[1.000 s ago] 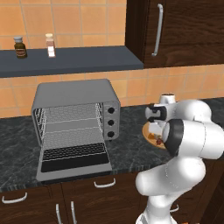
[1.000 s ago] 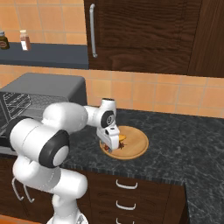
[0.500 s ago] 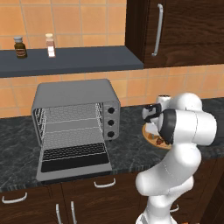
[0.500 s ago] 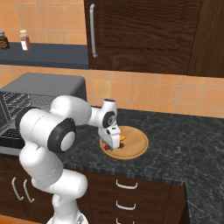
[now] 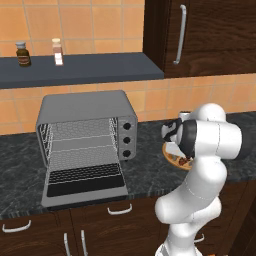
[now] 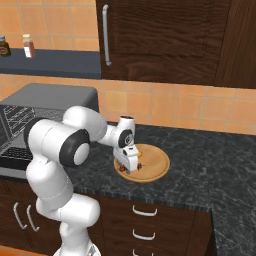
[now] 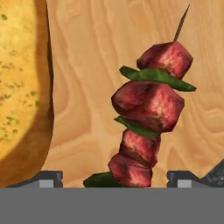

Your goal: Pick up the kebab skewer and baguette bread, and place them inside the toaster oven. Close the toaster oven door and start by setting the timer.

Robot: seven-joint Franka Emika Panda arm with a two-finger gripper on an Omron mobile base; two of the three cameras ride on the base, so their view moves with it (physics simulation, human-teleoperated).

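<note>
One toaster oven (image 5: 85,132) stands at the left of the dark counter, its door (image 5: 84,184) dropped flat toward the near edge, racks bare. Right of it, well apart, a round wooden plate (image 6: 156,165) sits near the counter's front edge, carrying both food items.

The arm has folded tighter over the plate than a second ago, and the gripper (image 6: 130,167) has come down to just above the wood. Its jaws, wide a moment back, have begun to narrow but remain apart; nothing is gripped. In the hand view the two fingertips (image 7: 48,179) flank the lower end of the kebab skewer (image 7: 148,118). The grasp appears to be starting on the skewer first; no item has reached the oven.

The baguette bread (image 7: 19,87) lies just beside the skewer, a strip of bare wood between them. Room for the finger on that side is modest; a drift could nudge the bread. The counter between plate and oven gives an open path leftward.
</note>
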